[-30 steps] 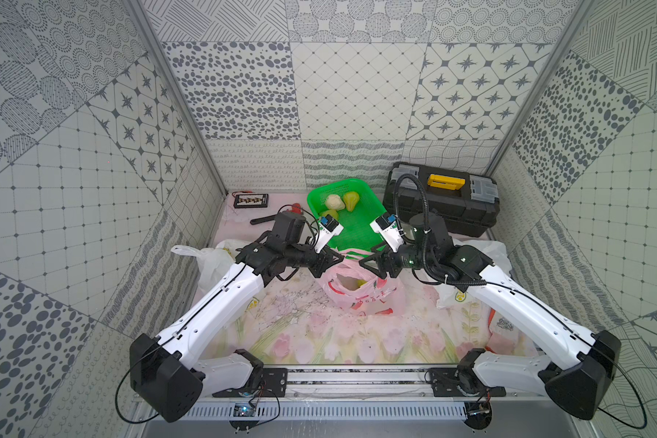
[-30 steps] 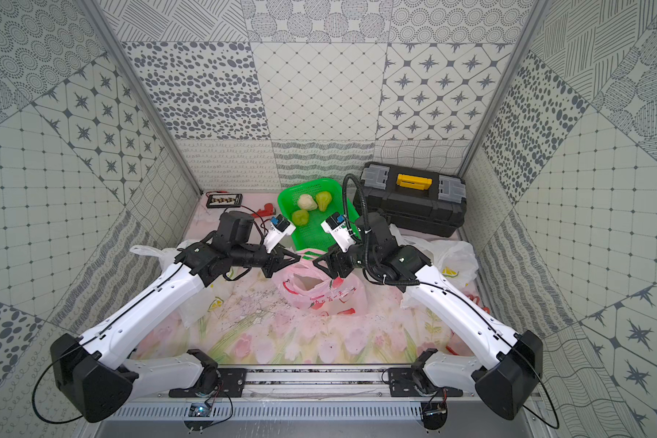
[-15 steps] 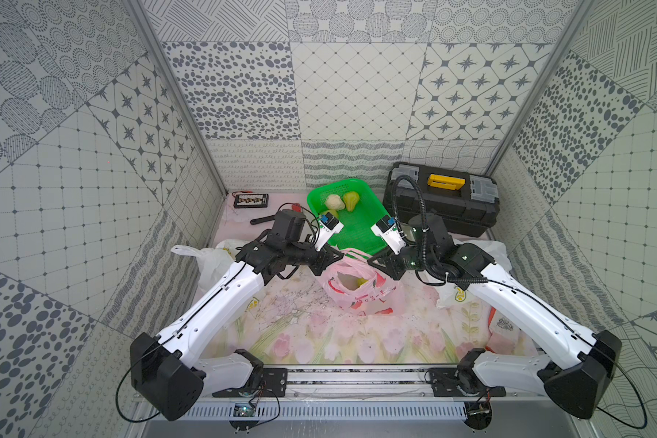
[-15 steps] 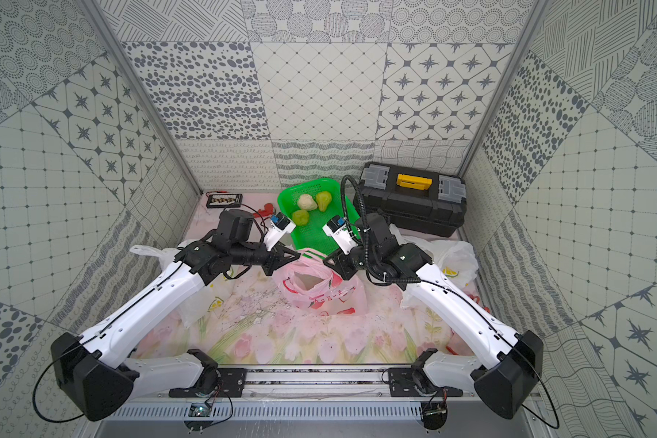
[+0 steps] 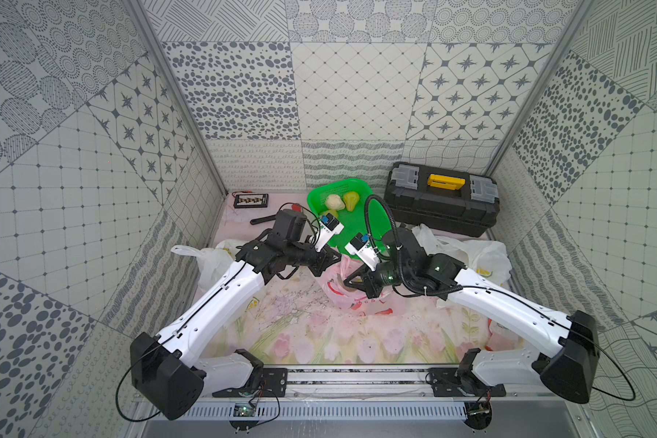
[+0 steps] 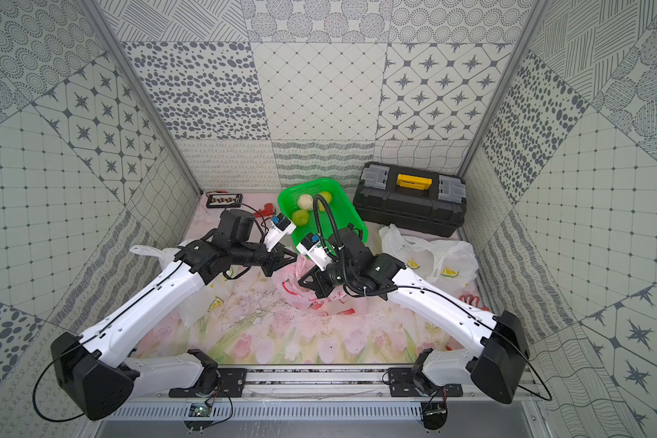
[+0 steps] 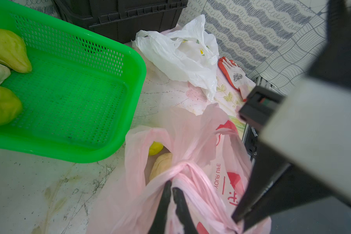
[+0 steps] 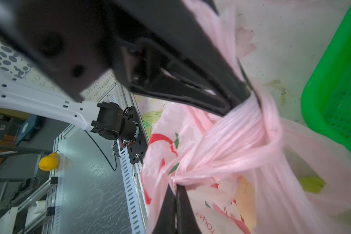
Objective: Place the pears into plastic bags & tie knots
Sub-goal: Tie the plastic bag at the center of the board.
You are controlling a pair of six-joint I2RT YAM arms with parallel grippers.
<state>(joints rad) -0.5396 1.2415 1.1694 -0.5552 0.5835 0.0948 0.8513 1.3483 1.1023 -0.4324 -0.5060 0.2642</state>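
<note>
Your pink bag point(image 7: 193, 129) is thin, see-through film, bunched into shiny ridged strands. The green basket point(image 7: 73, 97) is glossy perforated plastic; its pears point(image 7: 6, 48) look matt, faintly waxy. The toolbox point(image 5: 440, 212) is matt black plastic. The table cover point(image 5: 319, 341) looks smooth but scuffed and stained.

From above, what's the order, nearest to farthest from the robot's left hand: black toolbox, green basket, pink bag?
1. The pink bag, pinched by the left hand, mid-table.
2. The green basket, just behind the hand.
3. The black toolbox, far back on the right.
</note>
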